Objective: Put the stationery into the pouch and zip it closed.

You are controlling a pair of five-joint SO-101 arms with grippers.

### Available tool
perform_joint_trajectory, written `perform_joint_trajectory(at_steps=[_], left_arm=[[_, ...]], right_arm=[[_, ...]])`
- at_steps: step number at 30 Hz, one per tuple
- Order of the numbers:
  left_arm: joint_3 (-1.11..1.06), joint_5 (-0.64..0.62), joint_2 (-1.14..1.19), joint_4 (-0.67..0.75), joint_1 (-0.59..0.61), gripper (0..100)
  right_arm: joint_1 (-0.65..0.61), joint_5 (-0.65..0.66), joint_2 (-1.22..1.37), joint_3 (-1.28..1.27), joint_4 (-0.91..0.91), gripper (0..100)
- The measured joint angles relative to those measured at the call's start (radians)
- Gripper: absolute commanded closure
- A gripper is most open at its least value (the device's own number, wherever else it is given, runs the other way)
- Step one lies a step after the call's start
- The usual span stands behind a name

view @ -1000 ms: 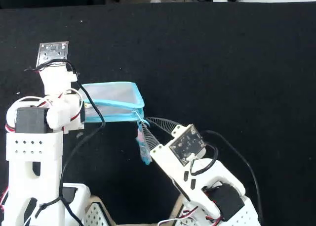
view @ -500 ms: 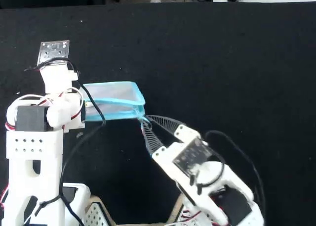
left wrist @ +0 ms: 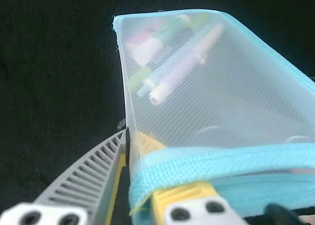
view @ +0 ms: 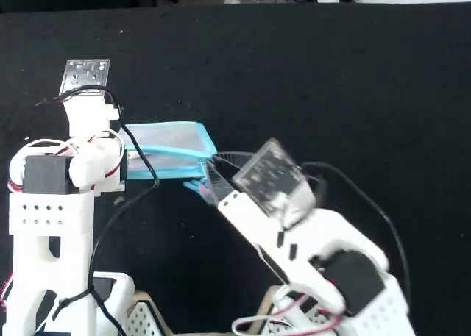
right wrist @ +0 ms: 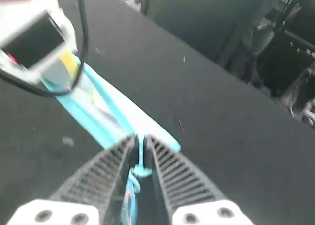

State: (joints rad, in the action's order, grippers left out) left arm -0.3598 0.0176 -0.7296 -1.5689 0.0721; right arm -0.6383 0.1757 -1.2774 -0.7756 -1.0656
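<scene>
The translucent pouch (view: 173, 141) with teal edging is held up between both arms, left of the table's middle. Through its mesh wall (left wrist: 211, 92) I see pens and markers (left wrist: 179, 62) lying inside. My left gripper (view: 126, 161) is shut on the pouch's end, its yellow pad and grey ribbed finger (left wrist: 88, 178) clamping the corner by the teal zipper band (left wrist: 221, 161). My right gripper (view: 211, 173) is at the opposite end, fingers (right wrist: 110, 168) nearly together on the teal zipper pull (right wrist: 140, 170). The pouch (right wrist: 106, 112) stretches from it toward the left arm (right wrist: 34, 35).
Black cloth (view: 331, 79) covers the table, with wide bare room at the back and right. The two arm bases stand at the front edge. Cables (view: 140, 159) run from the left arm across the pouch's end.
My right arm has risen and swung toward the pouch, lifting the zipper pull that hung below the pouch's corner. The left arm and pouch stayed in place.
</scene>
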Motion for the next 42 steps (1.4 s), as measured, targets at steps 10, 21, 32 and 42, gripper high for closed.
perform_joint_trajectory(at_steps=[10,21,32,42], left_arm=[[0.000,0.000,0.000,0.000,0.000,97],[0.000,0.002,0.000,0.000,0.000,97],[0.000,0.003,0.000,0.000,0.002,97],[0.000,0.006,0.000,0.006,0.009,97]], right_arm=[[-0.034,-0.043,-0.213,-0.181,-0.124,82.5],[-0.035,-0.044,-0.500,-0.557,0.097,83.2],[-0.121,-0.044,-0.516,-0.600,0.160,83.6],[-0.120,-0.044,-0.516,-0.606,0.166,98.3]])
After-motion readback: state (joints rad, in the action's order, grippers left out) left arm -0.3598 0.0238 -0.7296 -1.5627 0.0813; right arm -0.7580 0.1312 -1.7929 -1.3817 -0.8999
